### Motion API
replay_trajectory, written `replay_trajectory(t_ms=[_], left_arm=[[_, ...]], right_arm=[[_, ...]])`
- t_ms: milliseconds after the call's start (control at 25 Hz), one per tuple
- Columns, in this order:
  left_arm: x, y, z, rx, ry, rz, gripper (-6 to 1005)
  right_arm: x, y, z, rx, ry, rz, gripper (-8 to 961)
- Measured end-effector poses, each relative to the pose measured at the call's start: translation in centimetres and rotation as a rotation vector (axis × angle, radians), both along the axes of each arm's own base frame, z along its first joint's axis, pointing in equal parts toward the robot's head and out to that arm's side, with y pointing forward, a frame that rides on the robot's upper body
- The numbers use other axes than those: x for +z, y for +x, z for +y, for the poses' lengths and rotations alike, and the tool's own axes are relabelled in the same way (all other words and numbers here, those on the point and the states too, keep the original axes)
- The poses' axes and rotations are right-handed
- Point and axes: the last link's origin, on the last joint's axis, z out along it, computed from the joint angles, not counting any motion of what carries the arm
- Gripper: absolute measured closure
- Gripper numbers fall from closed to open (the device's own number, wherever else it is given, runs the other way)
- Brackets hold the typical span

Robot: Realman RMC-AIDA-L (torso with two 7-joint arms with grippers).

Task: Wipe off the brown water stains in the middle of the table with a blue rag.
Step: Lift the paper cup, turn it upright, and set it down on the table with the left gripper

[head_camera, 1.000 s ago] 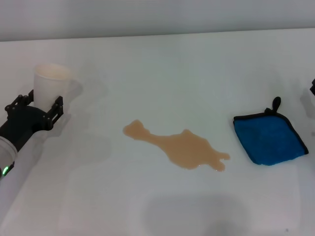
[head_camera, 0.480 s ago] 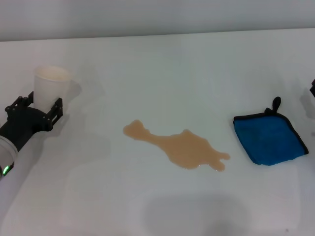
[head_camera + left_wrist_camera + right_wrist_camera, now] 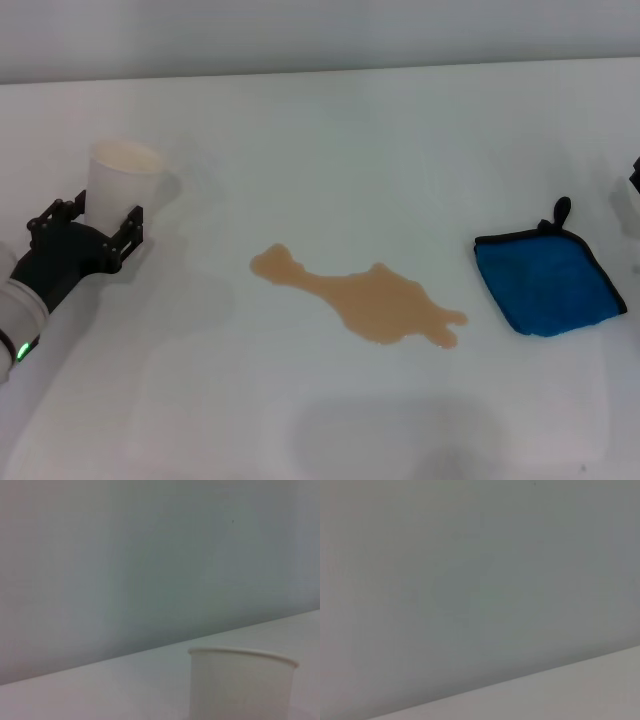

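Left gripper (image 3: 100, 228) clasps cup (image 3: 119, 180) near table (image 3: 330, 120) edge.

Right gripper (image 3: 636, 180): cut off by head view's right edge, finger state unreadable. Paper cup (image 3: 118, 185): lower part hidden between left gripper (image 3: 88, 222) fingers; base cropped in left wrist view.

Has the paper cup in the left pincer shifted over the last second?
Yes. Held by the left pincer, the paper cup has moved a little toward the brown water stains; the stains and the blue rag lie where they were.
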Motion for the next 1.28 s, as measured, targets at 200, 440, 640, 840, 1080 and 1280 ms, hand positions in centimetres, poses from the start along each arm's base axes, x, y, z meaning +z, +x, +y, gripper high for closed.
replay_trajectory(t_ms=[200,440,640,840,1080,1280], left_arm=[[0.0,-0.2,-0.2,0.013,0.004,-0.014,317],[0.0,-0.6,-1.2,0.033,0.021,-0.049,259],[-0.4,-0.4,-2.0,0.019,0.005,-0.055,182],[-0.5,-0.7,-2.3,0.029,0.000,-0.055,151],[-0.6,-1.2,-3.1,0.043,-0.003,-0.057,151],[-0.9,-1.2,-3.5,0.062,-0.007,-0.081,151]], right_arm=[[0.2,0.1,0.0,0.001,0.005,-0.007,96],[0.3,0.2,-0.1,-0.001,0.006,-0.008,96],[0.4,0.2,-0.1,-0.001,0.006,-0.011,96],[0.3,0.1,0.0,0.002,0.004,-0.013,96],[0.3,0.2,-0.1,-0.001,0.003,-0.014,97],[0.5,0.2,0.0,0.002,0.005,-0.020,97]])
